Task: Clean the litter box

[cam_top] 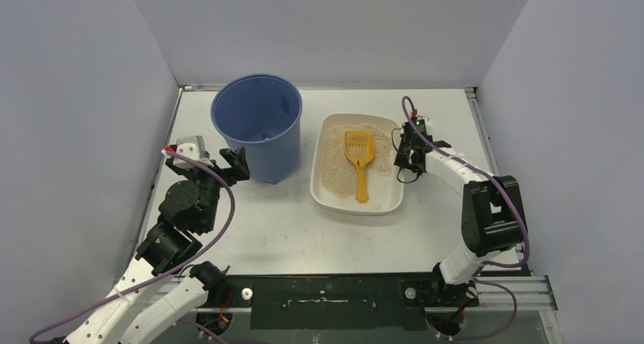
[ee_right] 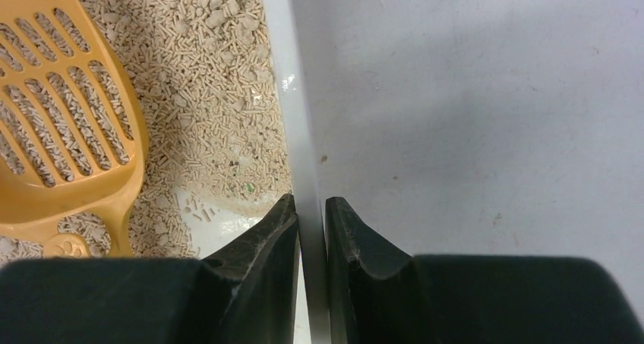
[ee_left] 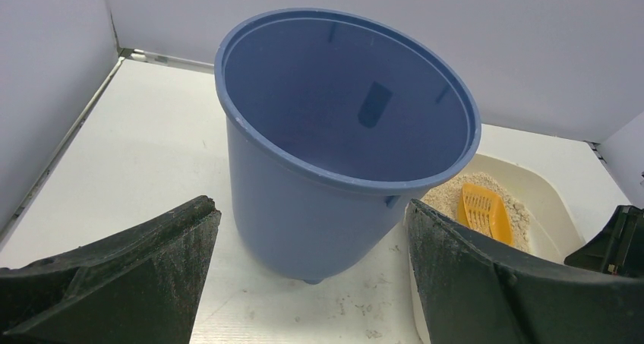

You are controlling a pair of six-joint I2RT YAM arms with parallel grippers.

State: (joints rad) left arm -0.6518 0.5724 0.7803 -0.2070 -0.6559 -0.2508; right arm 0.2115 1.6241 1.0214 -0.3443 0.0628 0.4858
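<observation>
A robotics lab is showing: plain partition walls (cam_top: 326,25) are enclosing a white bench (cam_top: 304,238), with cabled robot arms (cam_top: 486,215) standing at its edge.

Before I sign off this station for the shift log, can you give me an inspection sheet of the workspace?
Surface: white table, a few specks near the bucket.
Job's things: litter box holding tan litter and a yellow scoop; blue bucket upright beside it.
Clutter: nothing seen.
Grippers: left gripper open, facing the bucket; right gripper shut on the litter box's right rim.
Cables: a purple cable looped along each arm.
Surroundings: plain walls on three sides.
</observation>
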